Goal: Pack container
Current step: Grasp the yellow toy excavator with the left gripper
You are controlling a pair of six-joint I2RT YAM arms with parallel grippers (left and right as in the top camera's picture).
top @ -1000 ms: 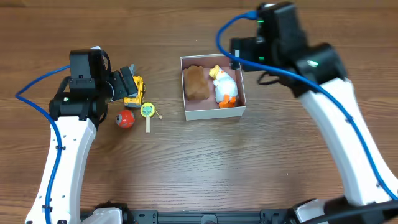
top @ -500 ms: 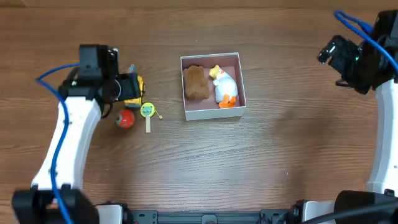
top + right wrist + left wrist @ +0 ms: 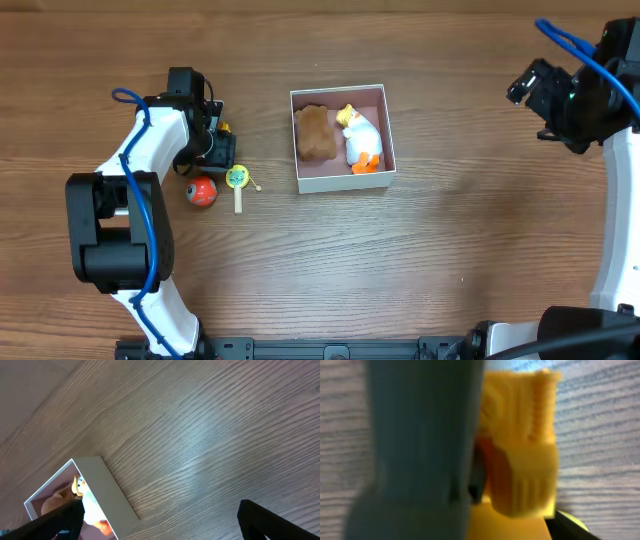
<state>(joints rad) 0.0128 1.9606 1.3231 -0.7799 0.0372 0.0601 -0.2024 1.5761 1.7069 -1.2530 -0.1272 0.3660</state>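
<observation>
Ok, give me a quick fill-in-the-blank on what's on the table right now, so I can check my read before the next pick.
1. The container holds ___ toys, a brown plush and a white duck.
2. The ball on the table outside it is ___.
3. The right gripper is ___ and holds nothing.
4. The left gripper is at a ___ toy vehicle.
Missing words: two; red; open; yellow.
</observation>
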